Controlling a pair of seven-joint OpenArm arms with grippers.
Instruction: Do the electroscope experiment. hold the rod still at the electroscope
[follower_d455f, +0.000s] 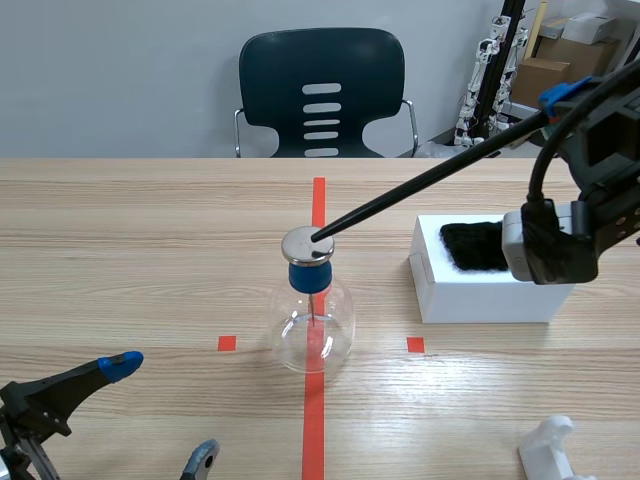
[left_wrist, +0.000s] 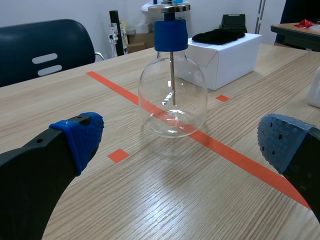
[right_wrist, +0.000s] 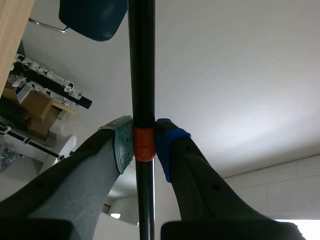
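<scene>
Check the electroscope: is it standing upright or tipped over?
Upright. The electroscope stands base-down on the table, with its blue stopper and metal disc on top and its inner stem vertical in the left wrist view.

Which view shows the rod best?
Scene view: the rod runs from the right gripper to its tip on the electroscope's cap. Right wrist view shows only the gripped stretch; left wrist view shows none.
</scene>
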